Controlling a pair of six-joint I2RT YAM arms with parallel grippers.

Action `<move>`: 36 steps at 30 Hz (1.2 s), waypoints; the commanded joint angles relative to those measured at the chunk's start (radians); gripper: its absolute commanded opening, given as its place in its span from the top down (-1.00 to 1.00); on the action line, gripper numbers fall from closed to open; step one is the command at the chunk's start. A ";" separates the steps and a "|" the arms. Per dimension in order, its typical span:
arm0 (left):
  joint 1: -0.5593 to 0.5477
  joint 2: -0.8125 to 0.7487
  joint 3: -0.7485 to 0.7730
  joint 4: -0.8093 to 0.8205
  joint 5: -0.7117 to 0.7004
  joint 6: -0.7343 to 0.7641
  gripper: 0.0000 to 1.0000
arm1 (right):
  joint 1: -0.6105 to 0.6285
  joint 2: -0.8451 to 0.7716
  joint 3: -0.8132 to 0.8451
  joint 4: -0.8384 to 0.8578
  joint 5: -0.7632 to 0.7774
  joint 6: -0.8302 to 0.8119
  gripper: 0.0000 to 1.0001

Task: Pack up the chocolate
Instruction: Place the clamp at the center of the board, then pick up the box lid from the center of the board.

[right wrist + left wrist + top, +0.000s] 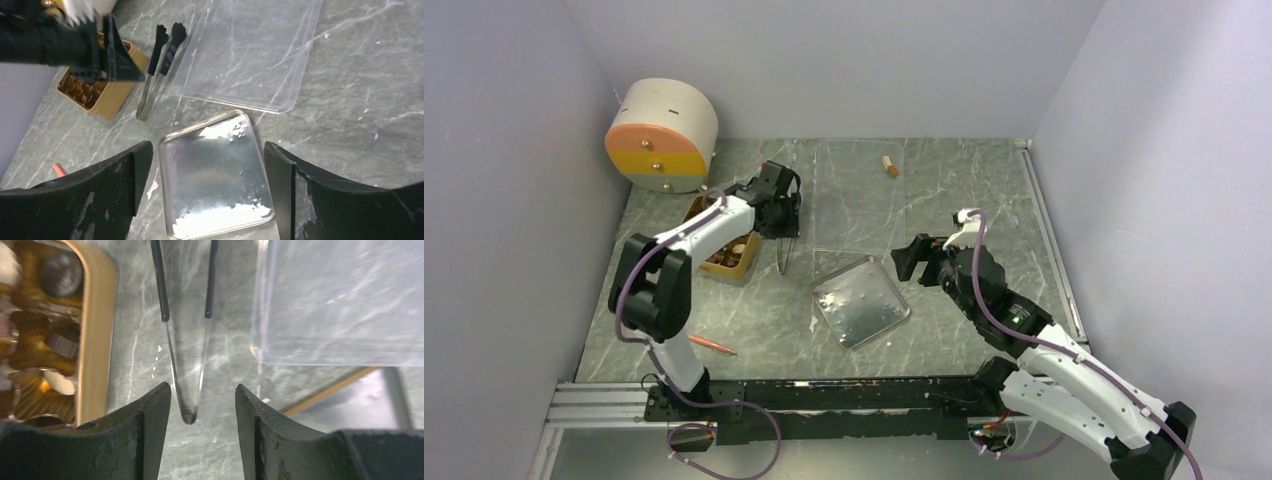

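The dark brown and cream chocolate pieces [61, 274] are sitting in the cells of a golden-tan compartment box [95, 340] on the left half of the grey marbled table [984, 200]. From the left gripper [202, 387] the box is lying just to its left, close beside the left finger. The left arm is much the nearer of the two.

Directly under that claw, a pair of steel tongs with black tips [188, 414] is lying flat on the table. In the left wrist view their long axis is running straight away from the fingers, with the joined steel end between the fingertips and the black tips at the far end. The jaws are standing moderately apart, straddling that joined end without appearing to touch it and holding nothing. The left arm is reaching forward with the wrist pointing down.

To the right, a clear plastic lid [340, 300] is lying flat. Nearer the bases, a square metal tray [215, 175] is sitting with no candy in it. The right gripper [207, 145] is hovering above this tray, spread wide and gripping nothing.
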 commanded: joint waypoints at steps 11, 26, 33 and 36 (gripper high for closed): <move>0.044 -0.311 0.016 -0.016 0.031 0.024 -0.92 | 0.040 0.267 0.046 0.089 -0.336 0.060 0.21; 0.268 -0.609 -0.260 0.065 0.020 -0.026 -0.87 | 0.304 0.727 0.224 0.157 -0.201 0.081 0.23; 0.274 -0.703 -0.306 0.075 -0.015 -0.013 -0.84 | 0.318 0.888 0.298 0.176 -0.158 0.041 0.24; 0.274 -0.723 -0.314 0.074 -0.047 -0.016 -0.83 | 0.322 0.943 0.314 0.186 -0.149 0.039 0.24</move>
